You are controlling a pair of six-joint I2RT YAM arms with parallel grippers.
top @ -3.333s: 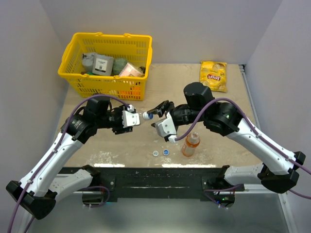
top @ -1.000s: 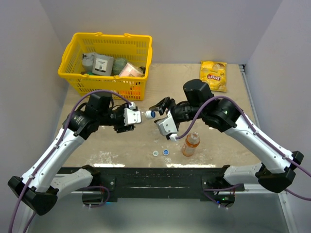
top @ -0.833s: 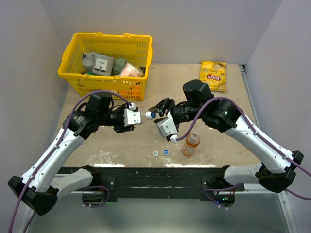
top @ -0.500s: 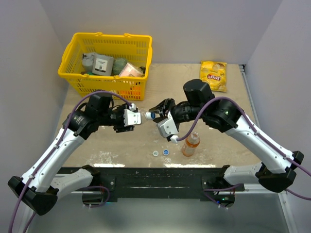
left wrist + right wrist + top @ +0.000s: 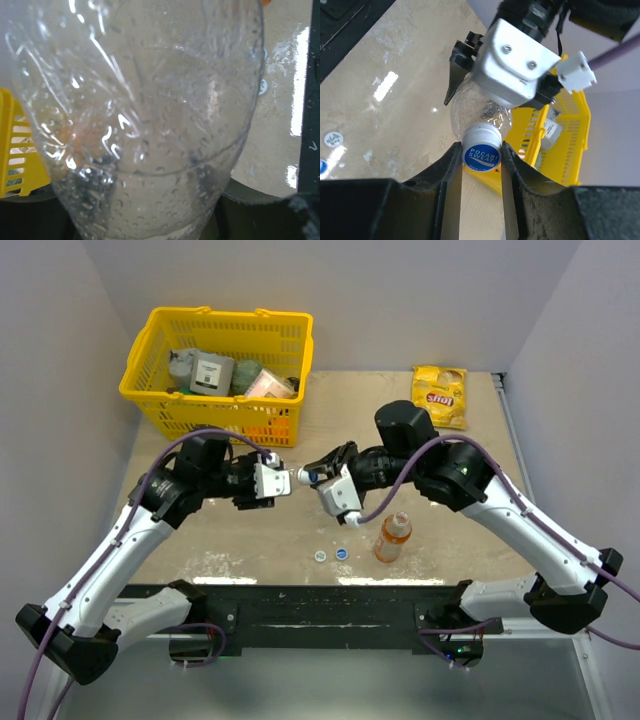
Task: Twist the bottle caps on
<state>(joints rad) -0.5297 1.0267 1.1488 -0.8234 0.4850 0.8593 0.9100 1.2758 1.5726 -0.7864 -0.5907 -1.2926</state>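
Right gripper (image 5: 481, 151) has closed since half second ago. Fingers (image 5: 449, 170) pinch small round blue plastic cap (image 5: 481, 154), now pressed on mouth of clear plastic bottle (image 5: 140, 125). Left gripper (image 5: 268, 481) grips bottle, held sideways above table (image 5: 450, 462) middle. Twisting comes next, I think.

Two brand names can be read, one on a cap and one on a packet.
"POCARI SWEAT" stands in white on the top of the blue cap (image 5: 481, 156) at the mouth of the clear bottle (image 5: 480, 112). The yellow crisp packet (image 5: 439, 397) on the counter (image 5: 340, 410) bears a red "Lay's" logo. Labels on the goods (image 5: 213, 373) in the yellow basket (image 5: 200, 420) are too small to read.
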